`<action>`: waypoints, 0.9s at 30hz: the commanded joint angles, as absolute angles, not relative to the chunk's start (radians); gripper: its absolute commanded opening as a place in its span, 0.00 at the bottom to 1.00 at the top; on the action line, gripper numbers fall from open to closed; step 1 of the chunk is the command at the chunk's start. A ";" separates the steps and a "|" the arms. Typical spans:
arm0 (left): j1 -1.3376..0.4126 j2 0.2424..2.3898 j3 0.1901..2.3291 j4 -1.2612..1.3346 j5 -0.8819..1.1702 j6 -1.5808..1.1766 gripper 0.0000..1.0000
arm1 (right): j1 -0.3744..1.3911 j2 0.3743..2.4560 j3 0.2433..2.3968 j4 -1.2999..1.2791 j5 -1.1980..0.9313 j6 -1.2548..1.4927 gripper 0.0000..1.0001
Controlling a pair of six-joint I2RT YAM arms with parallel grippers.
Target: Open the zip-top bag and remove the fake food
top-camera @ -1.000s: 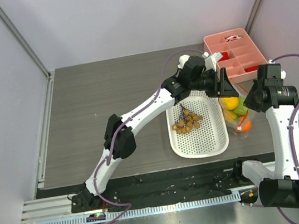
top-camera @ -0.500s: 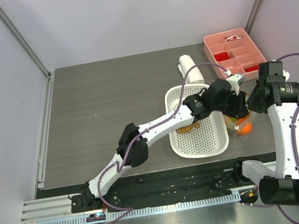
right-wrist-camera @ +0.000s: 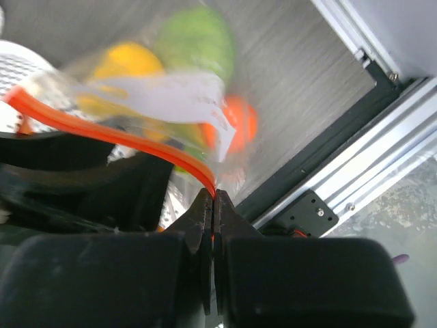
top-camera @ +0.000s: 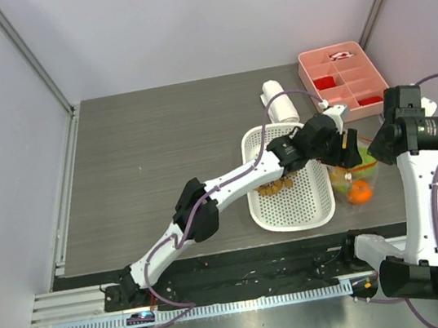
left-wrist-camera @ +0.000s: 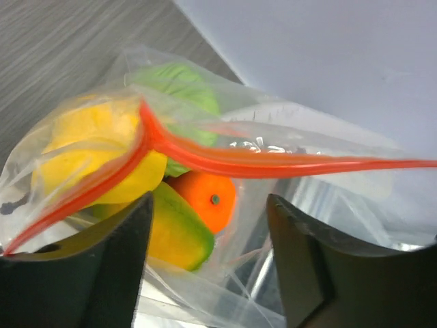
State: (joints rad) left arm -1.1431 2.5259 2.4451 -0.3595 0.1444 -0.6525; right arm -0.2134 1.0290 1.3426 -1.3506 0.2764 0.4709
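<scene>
The zip-top bag [top-camera: 359, 183] hangs right of the white basket, holding a lemon [left-wrist-camera: 95, 140], an orange [left-wrist-camera: 205, 198], a mango [left-wrist-camera: 174, 236] and a green fruit [left-wrist-camera: 179, 85]. Its orange-red zip strip [left-wrist-camera: 225, 164] is parted at the mouth. My right gripper [right-wrist-camera: 214, 197] is shut on the end of the strip [right-wrist-camera: 123, 137] and holds the bag [right-wrist-camera: 177, 96] up. My left gripper [left-wrist-camera: 208, 266] is open, its fingers [left-wrist-camera: 102, 273] straddling the bag's mouth just above the fruit; it also shows in the top view [top-camera: 347, 150]. The brown grapes [top-camera: 266, 191] lie in the basket, partly hidden by the left arm.
The white perforated basket [top-camera: 308, 208] sits at centre right under the left arm. A pink compartment tray [top-camera: 334, 64] stands at the back right, with a white roll [top-camera: 274, 91] left of it. The table's front edge and metal rail [right-wrist-camera: 382, 130] lie close in front of the bag.
My left gripper moved down to the bag's mouth. My right gripper shifted slightly right, still holding the strip; the bag moved with it.
</scene>
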 commanded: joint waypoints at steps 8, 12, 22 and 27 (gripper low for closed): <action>-1.069 2.097 2.359 -0.275 0.402 -0.845 0.83 | -0.219 1.170 2.018 -1.508 0.146 0.376 0.01; -1.016 1.956 2.318 -0.336 0.452 -0.836 0.83 | -0.219 1.235 2.154 -1.476 -0.150 0.403 0.01; -0.847 1.524 2.136 -0.796 0.260 -0.724 0.89 | -0.192 1.183 1.958 -0.815 -0.703 0.910 0.01; -0.721 1.315 1.916 -0.949 0.170 -0.819 0.75 | -0.068 1.199 1.896 -0.602 -0.652 1.045 0.01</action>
State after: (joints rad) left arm -0.8001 1.4097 2.0472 -0.7452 0.2710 -0.7681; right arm -0.1669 1.2133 1.9087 -0.9279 -0.5953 0.8421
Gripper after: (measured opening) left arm 0.805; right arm 0.023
